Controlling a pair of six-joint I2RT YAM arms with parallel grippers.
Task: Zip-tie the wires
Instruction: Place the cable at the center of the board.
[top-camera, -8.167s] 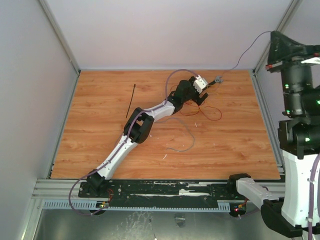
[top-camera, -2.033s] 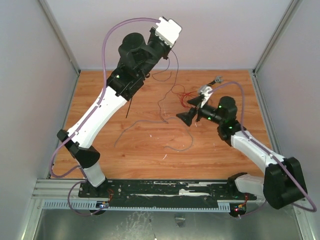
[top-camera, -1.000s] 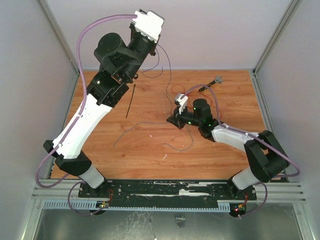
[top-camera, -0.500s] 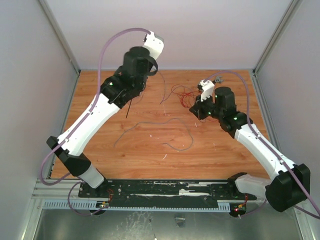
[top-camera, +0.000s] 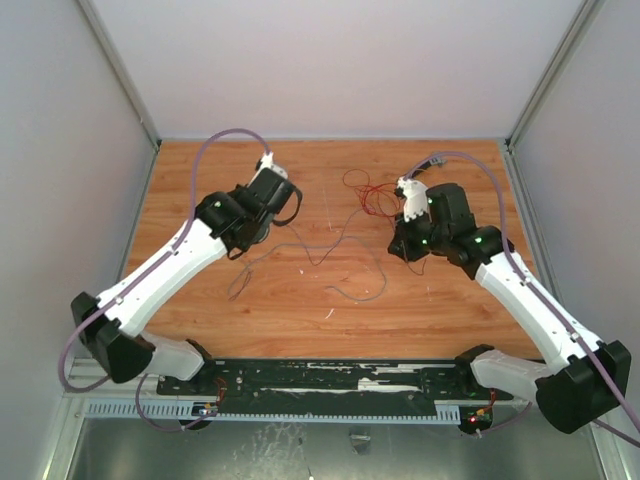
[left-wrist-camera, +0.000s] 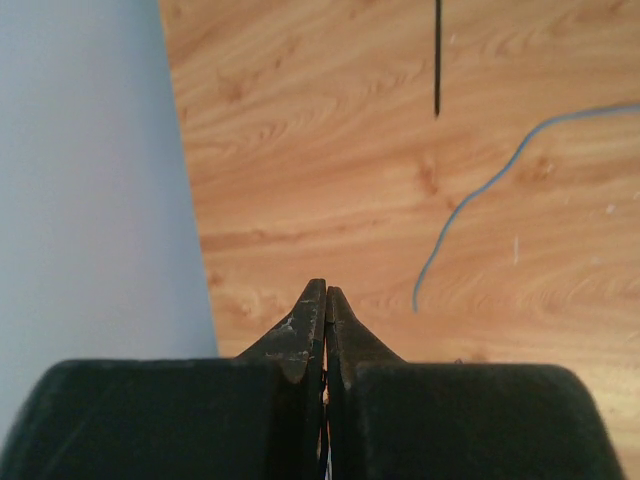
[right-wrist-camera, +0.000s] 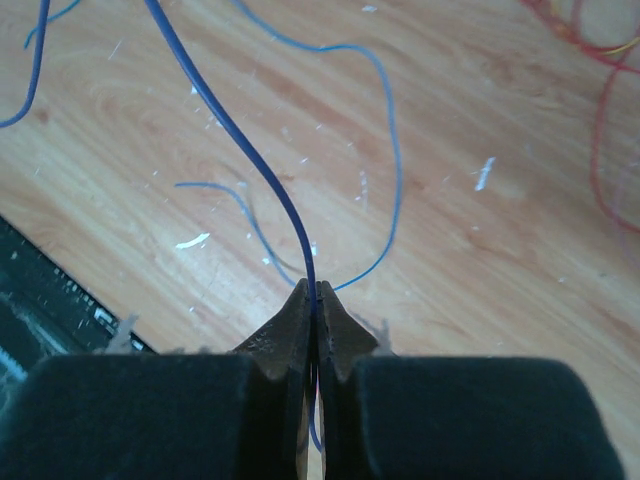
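The wires (top-camera: 340, 235) are thin strands strung across the middle of the wooden table, with a red tangle (top-camera: 368, 192) behind them. My right gripper (top-camera: 408, 250) is shut on a blue-grey wire (right-wrist-camera: 250, 160), which runs out past the tips of the right gripper (right-wrist-camera: 316, 288). Red strands (right-wrist-camera: 600, 120) lie beyond it. My left gripper (top-camera: 275, 205) hangs over the table's left half. In its wrist view the left gripper (left-wrist-camera: 326, 292) is shut, with a thin strand low in the slit. The zip tie (left-wrist-camera: 437, 60) lies ahead of it beside a grey wire (left-wrist-camera: 470, 190). In the top view the left arm hides the zip tie.
A pale wall (left-wrist-camera: 90, 200) stands close on the left of the left gripper. The metal rail (top-camera: 350, 385) with the arm bases runs along the near edge. White specks (top-camera: 328, 313) dot the wood. Purple cables (top-camera: 215, 140) loop over both arms.
My left arm has swung down from high at the back to low over the table's left half. My right gripper has moved slightly toward the front with its wire.
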